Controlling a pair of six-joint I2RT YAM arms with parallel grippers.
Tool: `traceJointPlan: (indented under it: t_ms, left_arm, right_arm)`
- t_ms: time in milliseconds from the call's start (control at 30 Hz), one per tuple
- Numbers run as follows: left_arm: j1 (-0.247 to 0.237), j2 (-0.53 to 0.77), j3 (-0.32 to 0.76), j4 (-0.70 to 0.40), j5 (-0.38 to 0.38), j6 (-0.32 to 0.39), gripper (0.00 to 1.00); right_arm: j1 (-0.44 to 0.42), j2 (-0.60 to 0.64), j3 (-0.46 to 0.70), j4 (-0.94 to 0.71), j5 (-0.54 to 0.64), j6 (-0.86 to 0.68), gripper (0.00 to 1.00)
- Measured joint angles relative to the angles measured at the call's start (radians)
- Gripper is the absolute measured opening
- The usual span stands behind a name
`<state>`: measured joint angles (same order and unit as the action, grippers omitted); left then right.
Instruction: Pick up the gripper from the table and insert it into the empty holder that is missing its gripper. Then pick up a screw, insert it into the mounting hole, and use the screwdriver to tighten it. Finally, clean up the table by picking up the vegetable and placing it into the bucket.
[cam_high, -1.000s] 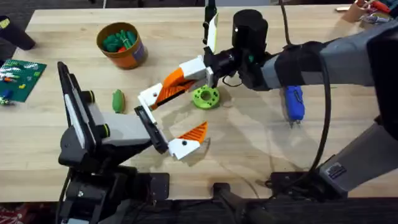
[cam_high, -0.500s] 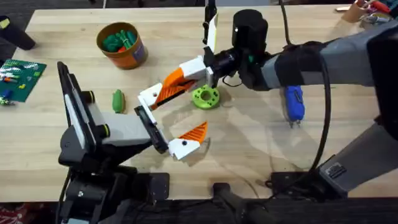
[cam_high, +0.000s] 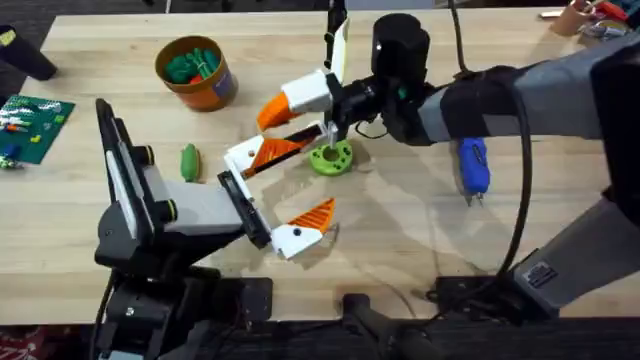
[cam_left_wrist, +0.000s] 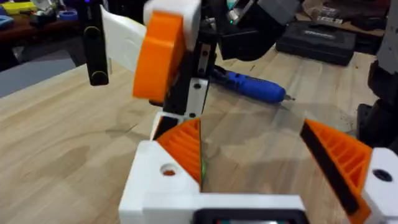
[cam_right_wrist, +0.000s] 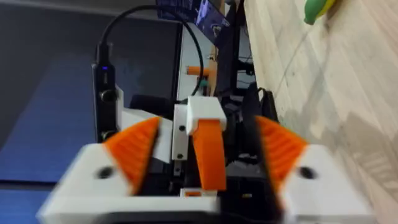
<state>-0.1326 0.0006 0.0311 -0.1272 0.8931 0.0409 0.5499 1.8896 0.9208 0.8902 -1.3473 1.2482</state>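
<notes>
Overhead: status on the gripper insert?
Left gripper open, low over table. Right gripper open, above the gripper, which looks seated in the holder. Screwdriver, vegetable on table. Lime disc beside it.

The left arm sits low near the front edge of the table, bent at the elbow, and reaches toward the middle. Its left gripper (cam_high: 270, 190) has its two orange fingers spread wide apart with nothing between them. The right arm stretches in from the right side, across the middle. Its right gripper (cam_high: 300, 105) is lifted, above the left one.
</notes>
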Motion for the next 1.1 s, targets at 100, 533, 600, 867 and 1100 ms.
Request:
traceJointPlan:
  t_ms: [100,533,600,867,1100]
  left_arm:
    - [0.0,0.0,0.0,0.0,0.001,0.0,0.985]
    - [0.0,0.0,0.0,0.0,0.003,-0.003,0.985]
    - [0.0,0.0,0.0,0.0,0.004,-0.004,0.985]
    - [0.0,0.0,0.0,0.0,0.005,-0.004,0.985]
    - [0.0,0.0,0.0,0.0,0.004,-0.004,0.985]
  right_arm:
    - [0.0,0.0,0.001,0.0,0.0,0.0,0.99]
    - [-0.168,-0.107,0.009,-0.209,-0.005,-0.197,0.993]
    - [-0.208,-0.167,0.019,-0.34,-0.01,-0.294,0.993]
    - [-0.341,-0.351,0.083,-1.039,0.104,-0.753,0.993]
    - [-0.329,-0.406,0.221,-1.546,0.491,-1.078,0.994]
